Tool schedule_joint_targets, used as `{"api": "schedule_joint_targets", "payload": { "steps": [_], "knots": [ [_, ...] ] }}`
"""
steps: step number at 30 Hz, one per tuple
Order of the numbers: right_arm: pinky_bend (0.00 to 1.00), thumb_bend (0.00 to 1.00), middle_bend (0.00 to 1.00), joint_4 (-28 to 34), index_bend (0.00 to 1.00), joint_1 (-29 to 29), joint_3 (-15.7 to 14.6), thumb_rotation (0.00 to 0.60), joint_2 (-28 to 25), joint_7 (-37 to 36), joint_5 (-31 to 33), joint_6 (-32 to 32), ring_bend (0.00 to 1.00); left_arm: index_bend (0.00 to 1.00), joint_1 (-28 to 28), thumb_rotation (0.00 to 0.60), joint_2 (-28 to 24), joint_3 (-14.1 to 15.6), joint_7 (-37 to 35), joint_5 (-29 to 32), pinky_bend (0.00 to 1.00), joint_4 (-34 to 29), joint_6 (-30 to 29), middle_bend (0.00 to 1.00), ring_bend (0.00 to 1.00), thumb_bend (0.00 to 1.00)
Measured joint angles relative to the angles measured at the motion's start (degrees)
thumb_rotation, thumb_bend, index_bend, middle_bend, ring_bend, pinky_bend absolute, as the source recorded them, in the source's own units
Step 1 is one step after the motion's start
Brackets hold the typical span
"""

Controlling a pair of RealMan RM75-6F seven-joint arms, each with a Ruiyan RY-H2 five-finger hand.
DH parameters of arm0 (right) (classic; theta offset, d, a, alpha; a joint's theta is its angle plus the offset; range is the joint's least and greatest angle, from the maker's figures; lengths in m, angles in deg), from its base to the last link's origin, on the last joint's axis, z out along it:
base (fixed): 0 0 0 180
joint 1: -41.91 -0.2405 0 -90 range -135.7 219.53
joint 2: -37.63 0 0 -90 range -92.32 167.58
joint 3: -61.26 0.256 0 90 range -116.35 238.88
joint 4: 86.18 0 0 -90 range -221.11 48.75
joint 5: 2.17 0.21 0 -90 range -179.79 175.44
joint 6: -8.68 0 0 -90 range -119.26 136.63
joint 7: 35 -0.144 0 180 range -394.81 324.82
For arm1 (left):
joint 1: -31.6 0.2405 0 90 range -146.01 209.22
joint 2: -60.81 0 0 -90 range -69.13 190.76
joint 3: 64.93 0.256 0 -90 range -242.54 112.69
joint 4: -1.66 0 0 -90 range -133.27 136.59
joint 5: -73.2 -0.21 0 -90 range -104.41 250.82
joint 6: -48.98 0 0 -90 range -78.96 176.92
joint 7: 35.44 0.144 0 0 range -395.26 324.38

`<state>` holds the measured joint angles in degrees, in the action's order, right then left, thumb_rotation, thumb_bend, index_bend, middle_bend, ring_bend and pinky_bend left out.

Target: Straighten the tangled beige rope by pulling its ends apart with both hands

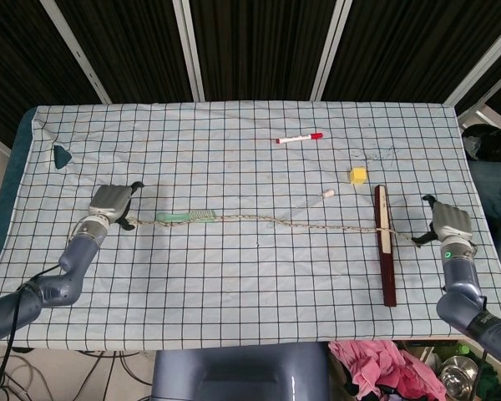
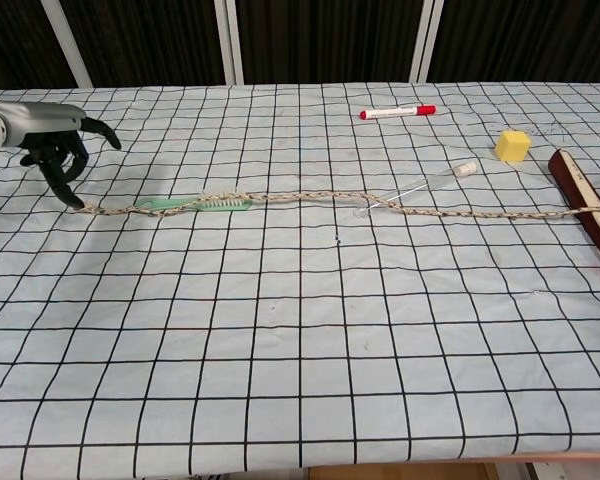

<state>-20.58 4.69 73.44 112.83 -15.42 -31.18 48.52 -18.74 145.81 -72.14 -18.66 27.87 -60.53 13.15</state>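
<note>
While the beige rope point(image 1: 275, 220) is laid slack left to right across toothbrush point(image 1: 186, 216) and wooden bar point(image 1: 385, 242), with left hand point(image 1: 110, 203) and right hand point(image 1: 450, 224) spread and empty, these items risk being dragged if it is retensioned.

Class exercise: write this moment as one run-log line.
stage: release | left hand: open, fingertip at rope end | right hand: open | beige rope: stretched out, slack, over toothbrush and wooden bar
</note>
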Motion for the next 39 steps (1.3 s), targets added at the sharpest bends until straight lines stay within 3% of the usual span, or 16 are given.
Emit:
{"api": "schedule_joint_targets", "payload": {
  "steps": [6,9,14,17,20,23,28,33,39],
  "knots": [
    [1.00,0.00,0.94,5.30,0.01,0.68,1.48,0.600,-7.56,-3.27,0.96,-2.38,1.00,0.17,-0.27,0.600,-4.42,-1.22,1.79,3.23,0.51,-7.53,-2.78,0.41,0.40,0.00],
    [0.94,0.00,0.83,7.20,0.01,1.76,3.26,0.600,-10.74,-7.05,0.22,-2.47,0.96,0.17,-0.30,0.600,-7.08,-2.04,2.44,4.13,0.36,-11.96,-4.91,0.33,0.26,0.00],
    [0.57,0.00,0.42,11.18,0.01,4.90,5.16,0.600,-13.91,-11.28,-4.25,3.07,0.57,0.17,0.64,0.600,-11.86,-3.11,3.32,3.97,0.21,-20.66,-10.49,0.22,0.13,0.00],
    [0.37,0.01,0.28,15.58,0.01,8.01,5.32,0.600,-15.08,-13.10,-9.09,10.24,0.42,0.17,2.45,0.600,-15.22,-2.91,4.55,2.86,0.17,-27.48,-16.20,0.18,0.10,0.00],
    [0.29,0.01,0.21,20.87,0.02,12.04,4.32,0.600,-15.97,-14.49,-16.19,18.90,0.34,0.17,5.58,0.600,-18.19,-1.83,5.86,0.57,0.12,-34.09,-23.72,0.15,0.06,0.00],
    [0.26,0.01,0.18,25.42,0.02,16.40,1.69,0.600,-16.46,-15.21,-25.38,27.69,0.32,0.17,10.93,0.600,-20.71,0.54,5.76,-4.02,0.06,-39.30,-32.89,0.15,0.06,0.00],
    [0.25,0.01,0.17,30.52,0.03,24.28,-4.48,0.600,-15.64,-15.61,-41.51,40.52,0.30,0.17,23.95,0.600,-23.88,7.06,0.19,-17.81,0.00,-42.65,-47.34,0.13,0.04,0.00],
    [0.25,0.01,0.16,30.76,0.05,29.96,-9.47,0.600,-11.64,-16.05,-50.98,47.31,0.30,0.17,34.59,0.600,-25.58,13.15,-9.46,-29.46,0.00,-40.53,-54.11,0.13,0.03,0.00],
    [0.25,0.01,0.16,29.45,0.06,31.15,-11.36,0.600,-10.33,-16.23,-54.31,47.76,0.30,0.17,39.49,0.600,-24.86,16.42,-11.94,-34.31,0.00,-36.61,-55.96,0.09,0.00,0.00]
  ]
}}
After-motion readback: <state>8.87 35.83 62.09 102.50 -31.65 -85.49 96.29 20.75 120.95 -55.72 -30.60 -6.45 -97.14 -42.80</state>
